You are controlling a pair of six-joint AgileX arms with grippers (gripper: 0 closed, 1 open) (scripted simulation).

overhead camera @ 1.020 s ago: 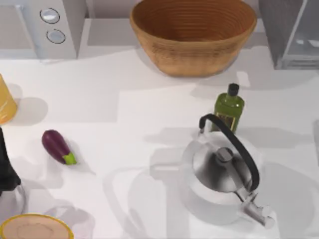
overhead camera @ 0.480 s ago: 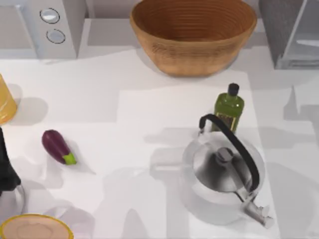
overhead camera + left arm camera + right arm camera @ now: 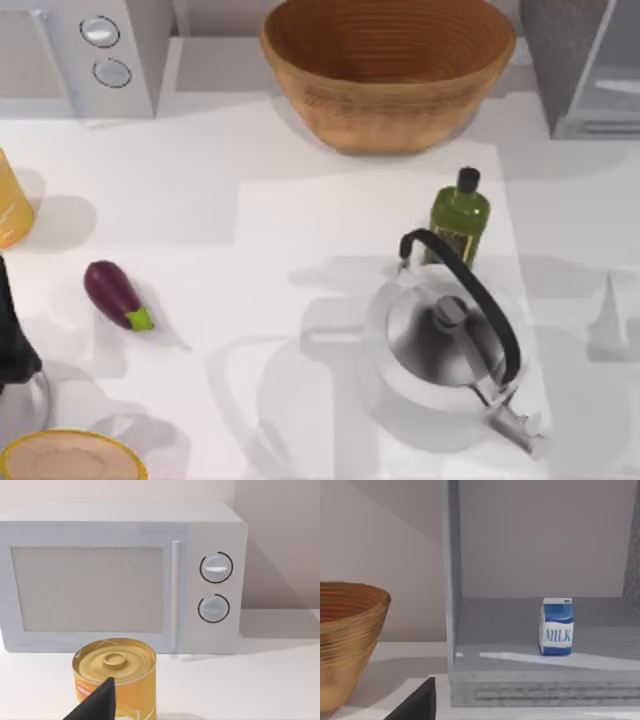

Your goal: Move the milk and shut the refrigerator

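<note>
The left claw (image 3: 95, 706) shows as a dark wedge low in the left wrist view, just in front of a yellow can (image 3: 115, 675). I cannot tell whether it is open or closed. Seen from above, the left arm (image 3: 12, 340) sits at the bench's left edge, and the can stands at that same edge, farther back.

Behind the can, in the back left corner, is a light grey microwave (image 3: 125, 575) with two round knobs, its door shut. A purple eggplant (image 3: 117, 295) lies on the left part of the bench. A woven basket (image 3: 388, 70) sits at the middle of the back edge.

Right of centre, a green bottle (image 3: 459, 222) with a black cap stands upright just behind a steel kettle (image 3: 440, 355).

The refrigerator (image 3: 575, 65) occupies the back right corner. The right wrist view looks into its open front. The milk (image 3: 556, 626) stands upright inside on the refrigerator's floor, apart from the walls.

The right claw (image 3: 417, 703) is a dark wedge low in that view, well short of the milk. I cannot tell its state either.
</note>
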